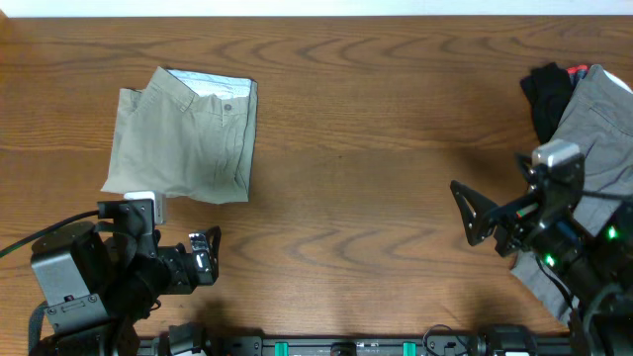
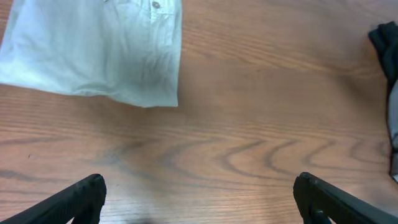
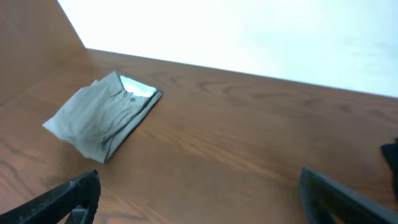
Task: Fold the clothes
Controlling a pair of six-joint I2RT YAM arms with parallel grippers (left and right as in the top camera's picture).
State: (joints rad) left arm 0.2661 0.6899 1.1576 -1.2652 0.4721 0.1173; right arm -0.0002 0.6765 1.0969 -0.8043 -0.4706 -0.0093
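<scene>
While the wooden table [image 1: 396,148] has plenty of bare space in the middle, the shorts [image 1: 188,133] lie at its far left, doubled into a compact block with the waistband on the far side. That stack looks loose: a pinch that catches only the top layer would likely peel it open, and a low sweep would shove the whole pile along the wood. At the right edge the grey garment [image 1: 603,129] lies under the right arm, so a reach toward the left could snag and drag it, and the small black cloth [image 1: 546,94] touching its far side might ride along. The left gripper [image 1: 208,255], near left just short of the shorts' near hem, and the right gripper [image 1: 467,213] both gape wide, holding nothing. The button [image 1: 226,107] could catch a fingertip.
</scene>
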